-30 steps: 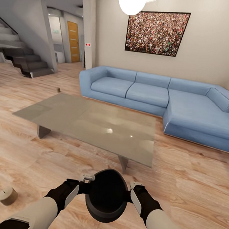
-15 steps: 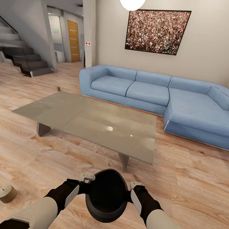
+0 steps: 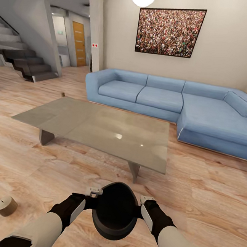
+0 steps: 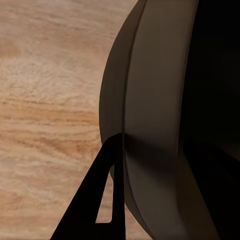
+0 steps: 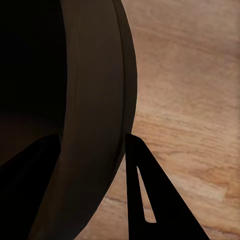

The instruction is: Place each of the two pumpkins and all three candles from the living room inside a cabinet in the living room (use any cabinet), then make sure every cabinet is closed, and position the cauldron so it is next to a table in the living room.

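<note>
Left gripper (image 3: 93, 192): clamped on the cauldron's (image 3: 114, 210) rim at its left side; in the left wrist view one dark finger (image 4: 95, 205) lies against the outer wall of the pot (image 4: 150, 115).
Right gripper (image 3: 146, 200): closed on the opposite rim; the right wrist view shows a finger (image 5: 145, 200) outside the wall (image 5: 95, 100) and another dark shape inside the bowl.
Cauldron: carried between both arms, low in front of the trunk, clear of the floor (image 3: 205, 209).
Change: across the last second the table (image 3: 96, 128) and sofa (image 3: 172, 102) slid slightly in the head view while arms and pot kept their place, so the camera moved, not the furniture; the grip looks unchanged.
Meaning: likely the robot is lowering its body with the pot, and the set-down beside the table is not yet done.
Heading: mouth tilted up and toward the camera, belly toward the table.
Long axis: the pot is round; none can be told, though the mouth reads as a tall oval from above.
Candle (image 3: 6, 205): upright on the floor, well left of the left arm, apart from the table.
</note>
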Robot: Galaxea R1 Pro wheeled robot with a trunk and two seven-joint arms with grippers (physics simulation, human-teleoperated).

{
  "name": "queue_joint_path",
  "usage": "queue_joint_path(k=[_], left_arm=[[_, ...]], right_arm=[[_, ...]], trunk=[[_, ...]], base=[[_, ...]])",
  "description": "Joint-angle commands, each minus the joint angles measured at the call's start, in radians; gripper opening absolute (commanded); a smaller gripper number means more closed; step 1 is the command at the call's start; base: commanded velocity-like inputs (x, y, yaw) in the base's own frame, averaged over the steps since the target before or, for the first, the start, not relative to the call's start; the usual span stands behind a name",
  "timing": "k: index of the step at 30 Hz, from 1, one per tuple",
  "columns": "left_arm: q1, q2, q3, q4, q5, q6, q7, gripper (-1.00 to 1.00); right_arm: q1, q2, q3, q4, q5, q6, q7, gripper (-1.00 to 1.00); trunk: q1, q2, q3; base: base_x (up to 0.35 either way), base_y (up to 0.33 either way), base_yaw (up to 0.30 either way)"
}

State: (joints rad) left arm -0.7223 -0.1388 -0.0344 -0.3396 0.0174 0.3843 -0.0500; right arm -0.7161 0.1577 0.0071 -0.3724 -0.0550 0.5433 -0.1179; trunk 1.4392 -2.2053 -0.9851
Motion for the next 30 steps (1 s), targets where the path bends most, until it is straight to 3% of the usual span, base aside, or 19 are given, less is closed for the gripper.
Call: queue_joint_path(k=[1, 30], left_arm=[[0.000, 0.004, -0.002, -0.001, 0.029, 0.007, -0.019, -1.00], [0.000, 0.004, -0.002, -0.001, 0.030, 0.007, -0.019, -1.00]], right_arm=[[-0.001, -0.001, 0.000, -0.020, -0.037, 0.001, 0.035, -1.00], [0.000, -0.001, -0.001, -0.020, -0.037, 0.000, 0.036, -1.00]], trunk=[[0.004, -0.008, -0.004], [0.115, -0.211, -0.095]], base=[[0.000, 0.000, 0.000], [0.000, 0.000, 0.000]])
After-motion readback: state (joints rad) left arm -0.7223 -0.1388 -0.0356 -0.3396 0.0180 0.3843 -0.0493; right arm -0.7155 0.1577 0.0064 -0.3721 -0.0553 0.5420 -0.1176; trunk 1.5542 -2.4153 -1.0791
